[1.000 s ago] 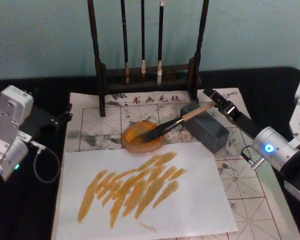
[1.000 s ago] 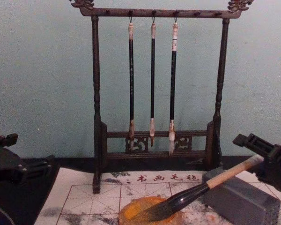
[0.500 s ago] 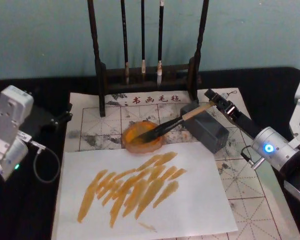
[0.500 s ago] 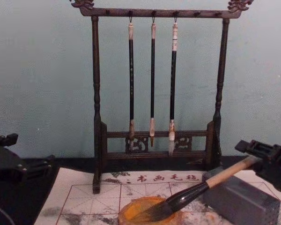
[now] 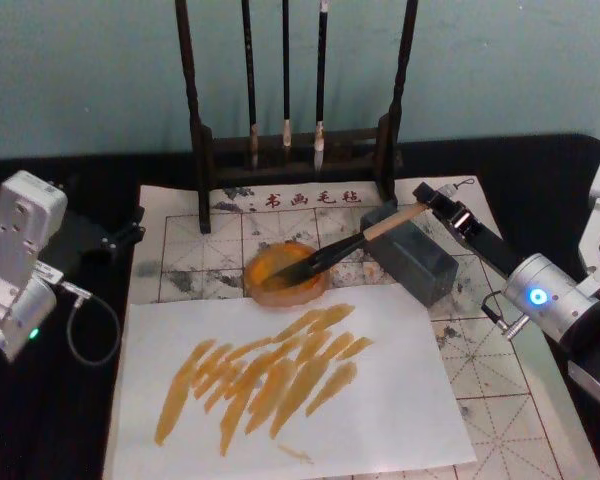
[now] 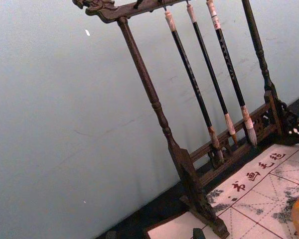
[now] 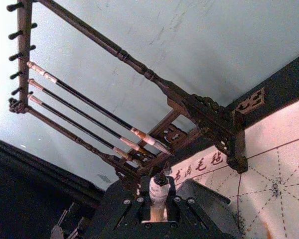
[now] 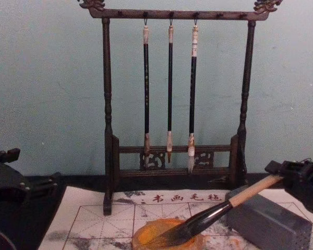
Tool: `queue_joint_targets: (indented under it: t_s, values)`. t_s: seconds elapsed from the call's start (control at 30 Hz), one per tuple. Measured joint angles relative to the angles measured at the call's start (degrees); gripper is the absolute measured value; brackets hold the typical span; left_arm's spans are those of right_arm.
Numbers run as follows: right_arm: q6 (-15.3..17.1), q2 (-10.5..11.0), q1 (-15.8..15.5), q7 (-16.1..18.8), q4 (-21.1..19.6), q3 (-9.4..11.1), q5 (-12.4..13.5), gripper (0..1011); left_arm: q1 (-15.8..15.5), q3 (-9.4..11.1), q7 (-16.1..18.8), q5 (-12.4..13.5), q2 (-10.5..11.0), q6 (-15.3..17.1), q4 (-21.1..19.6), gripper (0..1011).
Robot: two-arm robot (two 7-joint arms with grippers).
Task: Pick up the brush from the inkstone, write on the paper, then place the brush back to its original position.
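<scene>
The brush [image 5: 340, 247] leans on a grey block [image 5: 420, 265], keeping its bristles in the orange dish [image 5: 268, 275]. The right gripper [image 5: 433, 198], centre right, has its jaws flanking the handle end, grip unclear. The left gripper [image 5: 125, 235] idles at far left.

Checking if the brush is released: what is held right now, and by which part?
The right gripper holds the brush by the tan top end of its handle; the left gripper sits parked, holding nothing.

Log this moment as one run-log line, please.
large tan-handled dark-bristled calligraphy brush: bristles in round orange ink dish, handle on grey block | right end effector: at handle end | left end effector: parked left
</scene>
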Motion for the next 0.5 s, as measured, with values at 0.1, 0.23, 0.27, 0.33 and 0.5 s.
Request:
queue_joint_targets:
  t_s: [0.1,0.23,0.27,0.33,0.5]
  values:
    - [0.00,0.00,0.00,0.00,0.00,0.00,0.00,183,0.00,0.00,0.00,0.00,0.00,0.00,0.00,1001]
    - [0.00,0.00,0.00,0.00,0.00,0.00,0.00,183,0.00,0.00,0.00,0.00,0.00,0.00,0.00,1001]
    - [0.00,0.00,0.00,0.00,0.00,0.00,0.00,183,0.00,0.00,0.00,0.00,0.00,0.00,0.00,1001]
    - [0.00,0.00,0.00,0.00,0.00,0.00,0.00,183,0.00,0.00,0.00,0.00,0.00,0.00,0.01,1001]
    - [0.00,0.00,0.00,0.00,0.00,0.00,0.00,183,0.00,0.00,0.00,0.00,0.00,0.00,0.00,1001]
